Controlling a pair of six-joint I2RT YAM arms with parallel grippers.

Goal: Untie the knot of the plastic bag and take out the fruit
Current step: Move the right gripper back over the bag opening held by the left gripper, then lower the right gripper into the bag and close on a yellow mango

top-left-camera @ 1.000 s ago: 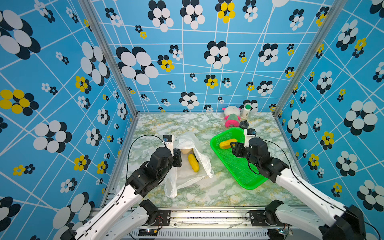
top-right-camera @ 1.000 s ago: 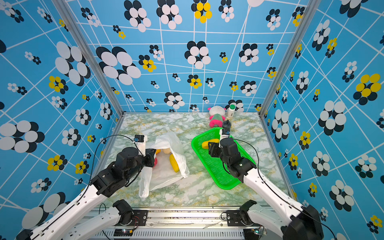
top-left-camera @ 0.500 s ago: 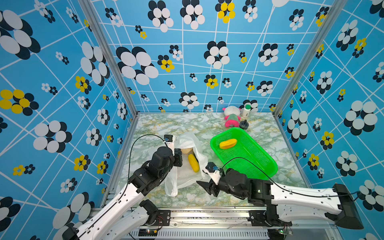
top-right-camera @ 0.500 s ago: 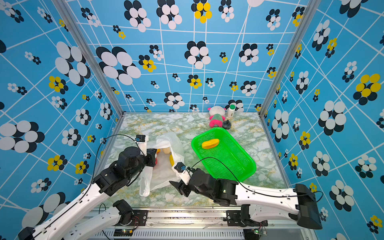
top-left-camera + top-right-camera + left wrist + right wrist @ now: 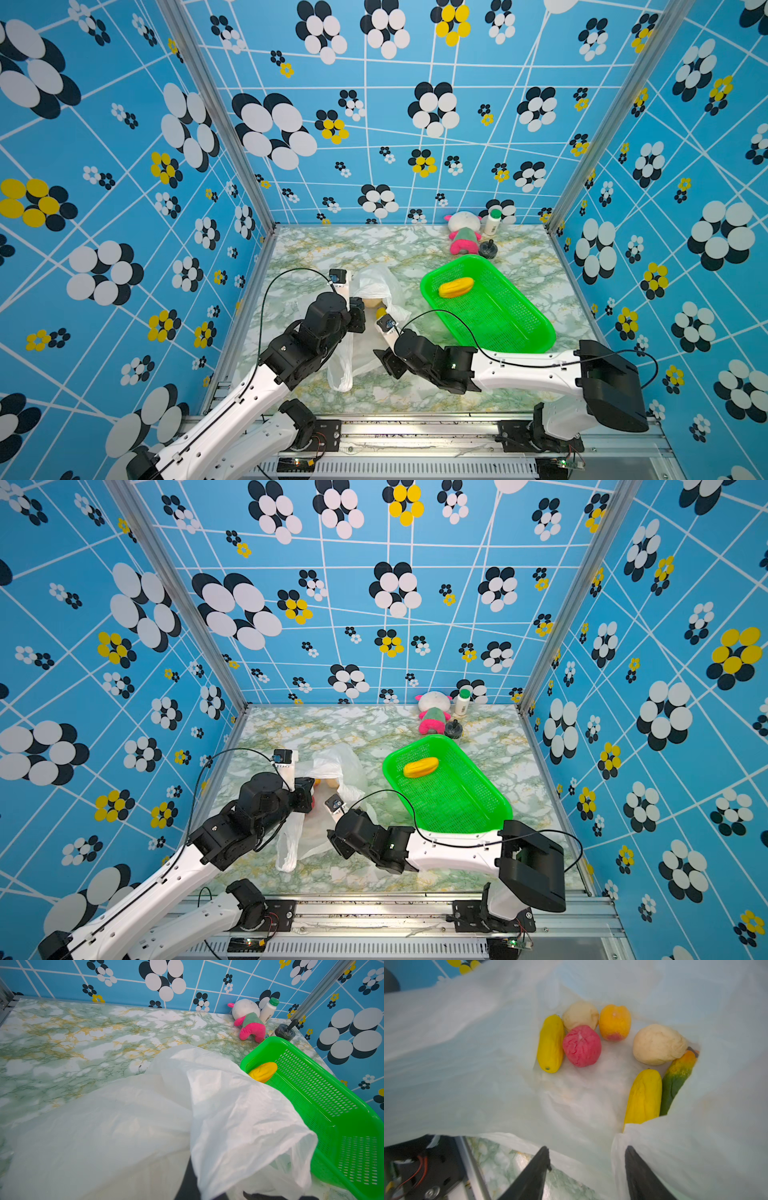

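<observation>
The plastic bag [image 5: 685, 1157] partly hides one yellow fruit [image 5: 645, 1095]

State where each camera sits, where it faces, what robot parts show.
Top views: high in front, looking down; left arm, right arm, left gripper at the plastic bag.
Left wrist: at the bag, faces over it toward the green basket; gripper barely shows.
Right wrist: at the bag's mouth, looks in at the fruit; right gripper open.
Shared: top and left wrist views show the basket's yellow fruit.
</observation>
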